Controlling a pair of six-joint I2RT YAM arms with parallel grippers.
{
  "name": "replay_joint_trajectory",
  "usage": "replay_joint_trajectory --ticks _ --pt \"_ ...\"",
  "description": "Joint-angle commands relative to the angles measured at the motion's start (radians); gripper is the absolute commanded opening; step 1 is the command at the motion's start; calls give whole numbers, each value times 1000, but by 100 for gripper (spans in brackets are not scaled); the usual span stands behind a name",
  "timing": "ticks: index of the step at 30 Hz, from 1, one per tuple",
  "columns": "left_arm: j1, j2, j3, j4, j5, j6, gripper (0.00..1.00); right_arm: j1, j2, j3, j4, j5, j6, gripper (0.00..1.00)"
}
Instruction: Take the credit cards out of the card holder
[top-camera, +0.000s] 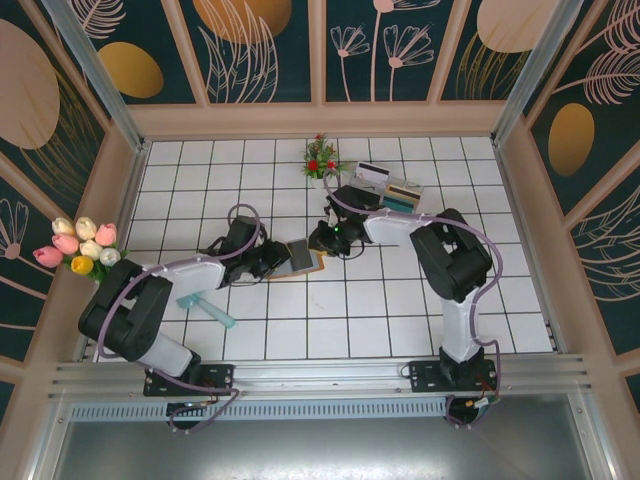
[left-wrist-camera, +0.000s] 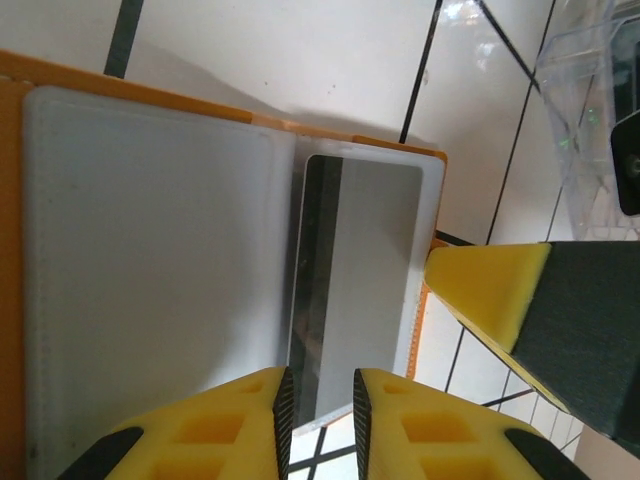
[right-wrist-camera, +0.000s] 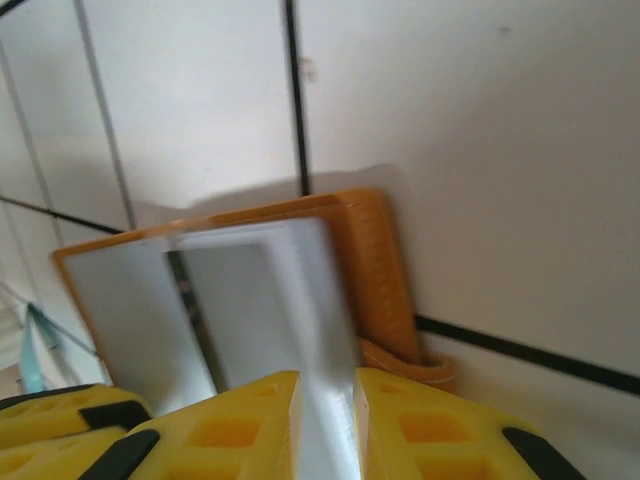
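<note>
Open on white tiles btw the arms: orange-brown leather folding card holder. R gripper is part open around its pocket edge, to anchor it. L gripper closes in on grey dark-striped plastic card, prob. a credit card's back, still pocketed, for pull-out.

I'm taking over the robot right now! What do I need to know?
Left gripper: closing on the near edge of the striped card, which sits partly inside a clear pocket.
Right gripper: part open around the clear flap of the card holder.
The card holder lies open on the tiles, between the two grippers.
Done: no card lies loose on the tiles yet.
Left: probably pull the striped card free, then check the other pockets for more cards.
</note>
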Motion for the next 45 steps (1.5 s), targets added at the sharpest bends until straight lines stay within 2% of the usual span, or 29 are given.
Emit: replay_joint_trajectory --ticks 1,5,8,18,21,27,30,37,45 --pt "3 37 37 38 16 43 25 8 38 23 -42 57 0 22" --pt "6 61 43 15 -2 59 25 7 47 0 -35 53 6 22" --pt "8 82 54 17 19 71 22 8 51 -15 -28 44 10 22" --pt "17 128 40 50 62 85 21 10 55 -47 -12 29 13 22" --pt "22 142 34 86 103 94 20 13 57 -52 -14 24 11 22" --pt "43 191 -26 266 221 76 18 15 66 -59 -18 17 4 22" --pt "50 188 -39 287 221 82 17 15 68 -54 -24 20 -2 22" --pt "66 143 -47 243 195 120 7 14 74 -44 -37 26 -3 22" --pt "89 96 -83 188 178 158 6 6 74 -51 -43 33 -4 23"
